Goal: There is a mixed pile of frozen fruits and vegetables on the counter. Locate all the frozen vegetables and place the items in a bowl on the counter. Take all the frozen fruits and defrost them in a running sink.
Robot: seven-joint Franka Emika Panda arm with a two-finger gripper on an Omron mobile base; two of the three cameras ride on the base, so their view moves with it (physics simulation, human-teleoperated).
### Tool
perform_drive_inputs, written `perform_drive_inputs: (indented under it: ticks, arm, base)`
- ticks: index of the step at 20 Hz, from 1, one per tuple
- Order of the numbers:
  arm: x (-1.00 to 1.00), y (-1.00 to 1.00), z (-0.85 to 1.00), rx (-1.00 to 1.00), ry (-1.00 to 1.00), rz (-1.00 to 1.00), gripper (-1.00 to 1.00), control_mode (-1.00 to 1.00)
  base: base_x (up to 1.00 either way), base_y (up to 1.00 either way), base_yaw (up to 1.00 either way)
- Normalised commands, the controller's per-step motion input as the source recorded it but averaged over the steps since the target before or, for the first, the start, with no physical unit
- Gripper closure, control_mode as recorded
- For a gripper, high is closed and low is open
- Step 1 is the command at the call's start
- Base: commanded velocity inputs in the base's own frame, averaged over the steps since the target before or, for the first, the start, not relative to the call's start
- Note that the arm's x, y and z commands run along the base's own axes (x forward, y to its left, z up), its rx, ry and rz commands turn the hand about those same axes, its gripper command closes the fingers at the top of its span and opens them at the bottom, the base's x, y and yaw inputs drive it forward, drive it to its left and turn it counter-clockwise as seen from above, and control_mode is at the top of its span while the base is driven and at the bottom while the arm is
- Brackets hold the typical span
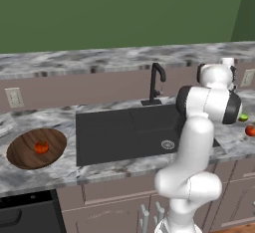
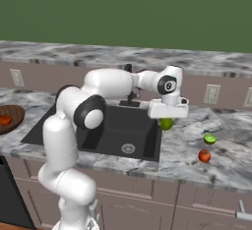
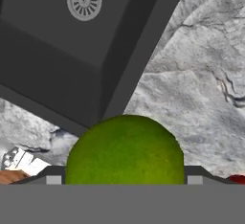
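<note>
Over sink's (image 2: 98,126) right rim: jaws (image 2: 167,121) spread wide, clamped on green ball (image 2: 166,124).

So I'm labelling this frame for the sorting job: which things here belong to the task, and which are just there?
Part of the job:
- green ball, held in the gripper
- tomato in the wooden bowl
- small red ball
- flat green piece
- sink and faucet
- counter

Just there:
- wall outlets
- cabinet drawers
</note>
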Motion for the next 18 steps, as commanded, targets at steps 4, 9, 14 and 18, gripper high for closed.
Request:
perform_drive_inputs:
  ticks: [4, 9, 14, 18]
  arm:
    - [-0.13, 0.90, 0.57, 0.00, 0.00, -0.03, 1.00, -1.00]
    - [-0.06, 0.87, 0.69, 0.00, 0.06, 0.01, 1.00, -1.00]
    - [-0.05, 0.97, 0.18, 0.01, 0.01, 0.00, 1.00, -1.00]
    - [-0.14, 0.84, -0.03, 0.07, 0.00, -0.03, 1.00, -1.00]
  base:
    - [0.00, 0.00, 0.00]
    - [0.00, 0.00, 0.00]
    - [0.00, 0.00, 0.00]
    - [0.00, 0.00, 0.00]
